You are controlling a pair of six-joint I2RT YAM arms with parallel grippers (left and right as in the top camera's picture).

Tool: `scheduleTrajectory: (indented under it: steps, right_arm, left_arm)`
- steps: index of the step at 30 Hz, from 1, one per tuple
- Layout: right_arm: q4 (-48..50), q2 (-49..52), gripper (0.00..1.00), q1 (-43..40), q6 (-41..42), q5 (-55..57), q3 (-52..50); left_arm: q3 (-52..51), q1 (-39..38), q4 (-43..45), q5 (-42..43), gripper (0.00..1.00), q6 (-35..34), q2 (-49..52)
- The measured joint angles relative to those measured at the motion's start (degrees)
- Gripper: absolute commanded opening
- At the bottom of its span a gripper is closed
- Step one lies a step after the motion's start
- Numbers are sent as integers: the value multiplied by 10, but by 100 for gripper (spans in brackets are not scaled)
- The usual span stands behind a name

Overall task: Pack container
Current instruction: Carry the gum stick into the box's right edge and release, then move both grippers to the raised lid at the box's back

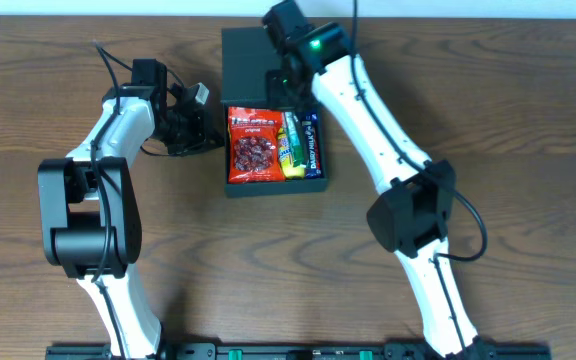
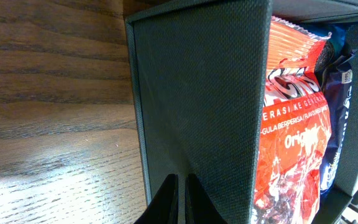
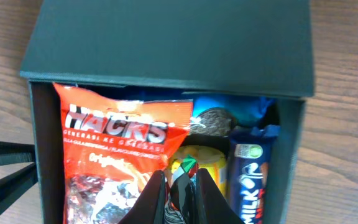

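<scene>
Right gripper (image 3: 180, 194) is hovering narrow-fingered over a yellow-green packet (image 3: 194, 163), grip unclear, likely seating it in the open container (image 3: 166, 50) just beneath. Left gripper (image 2: 181, 199), nearly closed and empty, is apparently steadying the wall.

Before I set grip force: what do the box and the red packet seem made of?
Box: probably cardboard, matte dark, with a fine woven-looking texture on its wall. Red packet: glossy plastic film, judging by its crinkles and sheen.

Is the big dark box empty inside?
No, the overhead view shows the box holding a red candy packet, a yellow-green packet and a blue chocolate bar.
</scene>
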Motion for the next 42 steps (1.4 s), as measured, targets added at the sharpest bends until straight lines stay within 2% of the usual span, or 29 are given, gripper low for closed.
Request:
scheduleTrajectory:
  steps: [9,10,11,12,13,14,17,20,25,27,31,33,35,36,37,42]
  right_arm:
    - [17,0,1,10,45,56,-33]
    - [21,0,6,10,48,59,-40]
    - [25,0,21,10,50,62,-45]
    - [26,0,45,10,53,63,-48]
    - [28,0,61,10,56,65,-51]
    - [28,0,72,10,56,65,-53]
    - [28,0,90,10,56,67,-54]
    - [30,0,93,10,46,67,-54]
    - [28,0,90,5,40,67,-49]
    - [32,-1,84,-4,33,67,-39]
    - [54,-19,63,-29,-1,67,-37]
    - [57,-31,61,-47,-22,66,-32]
    - [56,-42,45,-65,-38,64,-29]
    - [55,-46,16,-78,-46,61,-28]
    - [55,-48,1,-88,-52,54,-28]
    - [55,-49,1,-152,-60,-14,-27]
  left_arm:
    - [0,0,0,0,7,0,0]
    - [0,0,0,0,7,0,0]
    - [0,0,0,0,7,0,0]
    - [0,0,0,0,7,0,0]
    - [0,0,0,0,7,0,0]
    - [0,0,0,0,7,0,0]
    - [0,0,0,0,7,0,0]
    - [0,0,0,0,6,0,0]
    - [0,0,2,0,7,0,0]
    - [0,0,3,0,7,0,0]
    - [0,0,7,0,6,-1,0]
    - [0,0,11,0,6,-2,0]
    - [0,0,16,0,6,-2,0]
    - [0,0,20,0,6,-2,0]
    - [0,0,25,0,6,-3,0]
    - [0,0,73,-4,6,-31,0]
